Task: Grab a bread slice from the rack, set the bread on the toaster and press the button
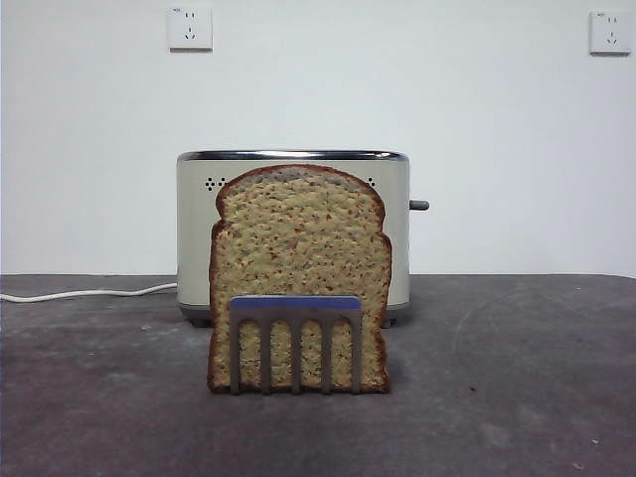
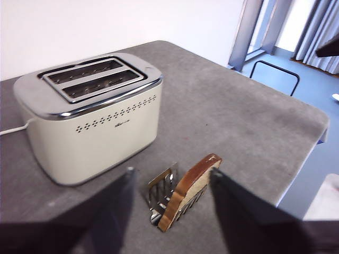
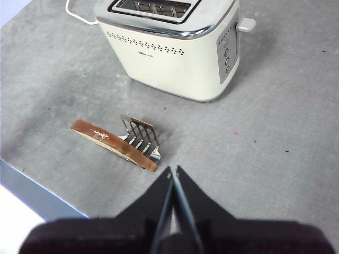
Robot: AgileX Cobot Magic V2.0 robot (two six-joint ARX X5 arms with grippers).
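The slice of bread (image 1: pixel 298 234) stands upright in the rack (image 1: pixel 295 304), whose blue-violet bar crosses its lower part. The cream toaster (image 1: pixel 194 229) stands just behind them, its lever (image 1: pixel 418 205) on the right side. My left gripper (image 2: pixel 172 172) is open and empty, raised above the bread (image 2: pixel 190 185) and rack (image 2: pixel 160 189), with the toaster (image 2: pixel 90 124) beyond. My right gripper (image 3: pixel 174 170) is shut and empty, held high on the near side of the bread (image 3: pixel 114 144) and rack (image 3: pixel 142 135). The toaster (image 3: pixel 175 58) shows its side lever (image 3: pixel 246 24). Neither gripper shows in the front view.
A white cord (image 1: pixel 89 293) runs left from the toaster across the grey table (image 1: pixel 517 378). The table's front edge (image 3: pixel 37 185) lies close to the rack. Side buttons (image 3: pixel 226 53) sit below the lever. Two empty slots (image 2: pixel 92 79) open on the toaster's top.
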